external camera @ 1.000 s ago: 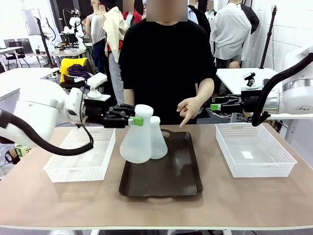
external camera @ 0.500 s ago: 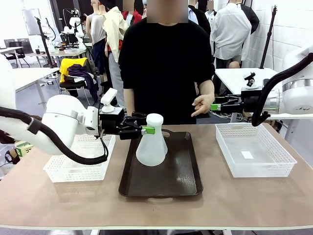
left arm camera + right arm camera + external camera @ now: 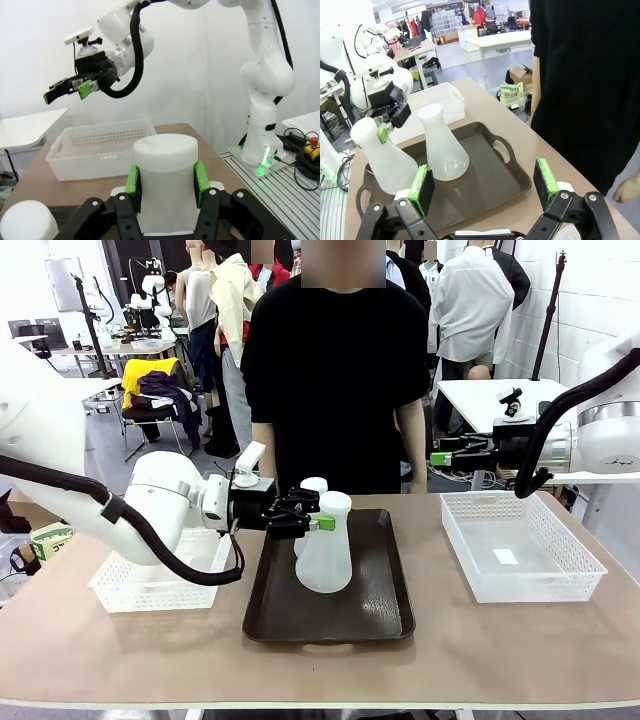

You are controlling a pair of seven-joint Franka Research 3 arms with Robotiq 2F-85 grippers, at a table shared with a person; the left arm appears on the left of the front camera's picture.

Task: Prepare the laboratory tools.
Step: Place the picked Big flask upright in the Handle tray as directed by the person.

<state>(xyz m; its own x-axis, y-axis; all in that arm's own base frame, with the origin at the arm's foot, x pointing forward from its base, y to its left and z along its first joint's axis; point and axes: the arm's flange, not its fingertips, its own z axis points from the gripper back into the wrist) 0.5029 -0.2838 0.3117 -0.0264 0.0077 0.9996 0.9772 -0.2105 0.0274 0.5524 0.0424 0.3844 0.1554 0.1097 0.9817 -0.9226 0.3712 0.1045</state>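
Two translucent white conical flasks are at the dark brown tray (image 3: 385,615). My left gripper (image 3: 318,522) is shut on the neck of the nearer flask (image 3: 325,562), whose base is on or just above the tray floor. In the left wrist view that neck (image 3: 165,165) sits between the green pads (image 3: 133,181). The second flask (image 3: 311,486) stands upright just behind, partly hidden. The right wrist view has the held flask (image 3: 382,160) and the standing flask (image 3: 442,150) side by side. My right gripper (image 3: 440,457) hangs open, off to the right above the table, holding nothing.
One white mesh basket (image 3: 130,585) lies left of the tray and another (image 3: 520,555) lies to its right. A person in black (image 3: 340,380) stands at the far edge, arms down. People and other tables show behind.
My left gripper carried the flask right and down, to a spot in front of the standing flask on the tray. The person's pointing hand dropped away. The right arm stayed still.
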